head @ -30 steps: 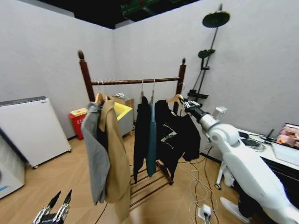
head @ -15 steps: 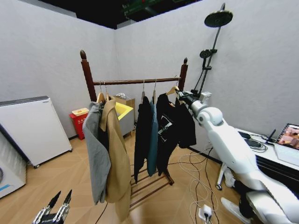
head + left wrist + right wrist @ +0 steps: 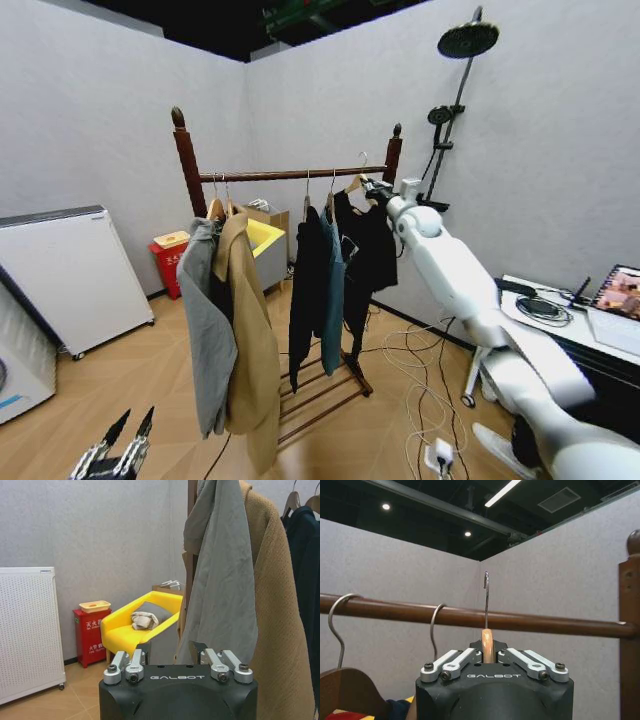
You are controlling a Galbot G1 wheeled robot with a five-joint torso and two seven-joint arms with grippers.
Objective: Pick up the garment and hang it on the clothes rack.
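Garment [image 3: 368, 250] on wooden hanger [image 3: 487, 645], raised at clothes rack [image 3: 290, 174] rail's right end. Right gripper [image 3: 372, 189], arm outstretched, fingers pinching hanger. Black coat [image 3: 306, 280], teal jacket [image 3: 332, 290] alongside. Left gripper [image 3: 115, 455] low, fingers spread.

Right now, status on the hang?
Right gripper shut on garment hanger, hook raised at rack rail, not yet on. Left gripper parked low, open.

Black garment [image 3: 368, 240]; reddish-brown clothes rack [image 3: 290, 174]; tan coat [image 3: 250, 340]
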